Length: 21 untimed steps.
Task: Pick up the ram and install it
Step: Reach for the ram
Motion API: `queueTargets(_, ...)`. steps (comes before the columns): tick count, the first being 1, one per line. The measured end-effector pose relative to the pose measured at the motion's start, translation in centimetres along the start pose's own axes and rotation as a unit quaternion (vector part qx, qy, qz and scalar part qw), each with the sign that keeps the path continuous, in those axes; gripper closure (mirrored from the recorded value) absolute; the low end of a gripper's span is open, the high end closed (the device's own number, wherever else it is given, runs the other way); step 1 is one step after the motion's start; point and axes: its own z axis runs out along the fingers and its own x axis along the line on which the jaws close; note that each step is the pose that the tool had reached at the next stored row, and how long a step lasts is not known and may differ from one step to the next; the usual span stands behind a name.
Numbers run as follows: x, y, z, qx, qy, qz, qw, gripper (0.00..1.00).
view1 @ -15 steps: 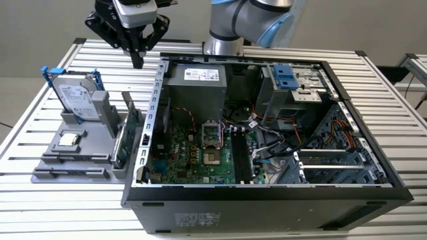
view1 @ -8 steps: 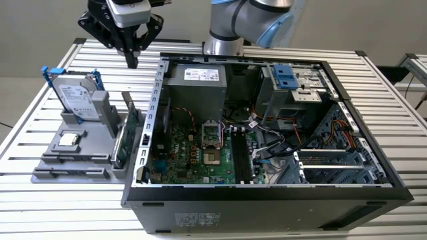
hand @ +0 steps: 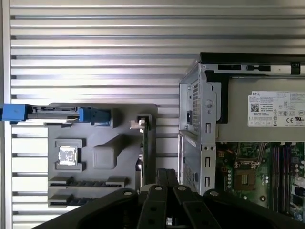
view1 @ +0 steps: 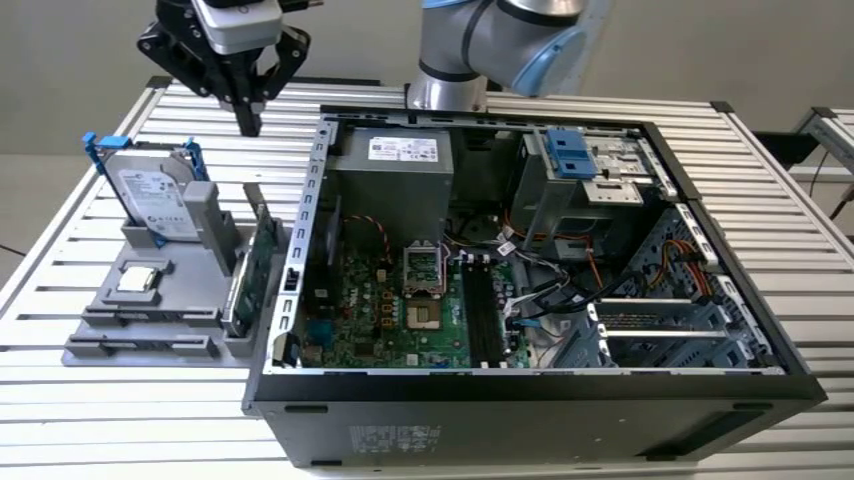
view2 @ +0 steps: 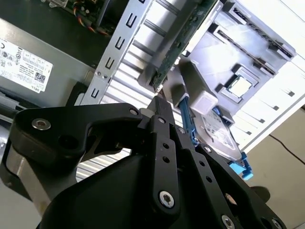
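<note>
Exterior view: high up, facing open PC case [view1: 534, 395] w/ claw [view1: 248, 122] beyond it. First wrist view: straight down past claw. Second wrist view: close, oblique. Both wrist views share grey holder [hand: 102, 155] [view2: 267, 62] under claw.

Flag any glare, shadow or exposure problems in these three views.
Exterior view: glare on the table slats at the left and front; the computer case is dim inside. First wrist view: the table slats shine in bright bands, the gripper is a dark mass. Second wrist view: the gray holder is washed out toward white, the gripper dark in front.
</note>
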Motion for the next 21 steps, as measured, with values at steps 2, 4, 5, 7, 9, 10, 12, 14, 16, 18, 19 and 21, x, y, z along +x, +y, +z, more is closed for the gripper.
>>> queueTargets(2,0.31,0.0,0.0,0.0,0.0,-0.001,1.0,1.0)
queueTargets(4,0.65,-0.01,0.0,-0.0001,0.0,-0.002,1.0,1.0)
queueTargets(5,0.84,-0.01,0.0,-0.0001,0.0,-0.002,1.0,1.0)
queueTargets(7,1.24,-0.02,-0.01,-0.0001,0.0001,-0.002,1.0,1.0)
queueTargets(9,1.63,-0.02,-0.01,0.0,0.0007,-0.002,1.0,1.0)
queueTargets(10,1.82,-0.02,-0.01,0.0,0.0013,-0.002,1.0,1.0)
queueTargets(12,2.22,-0.03,-0.02,0.0,0.0043,-0.001,1.0,1.0)
queueTargets(14,2.53,-0.03,-0.01,0.0,0.01,-0.001,0.9999,1.0)
queueTargets(16,2.89,-0.04,-0.02,0.0002,0.0151,-0.001,0.9999,1.0)
queueTargets(18,3.3,-0.04,-0.02,0.0001,0.0158,-0.001,0.9999,1.0)
queueTargets(19,3.5,-0.05,-0.03,0.0001,0.0159,-0.001,0.9999,1.0)
queueTargets(21,3.94,-0.06,-0.03,0.0002,0.0162,-0.001,0.9999,1.0)
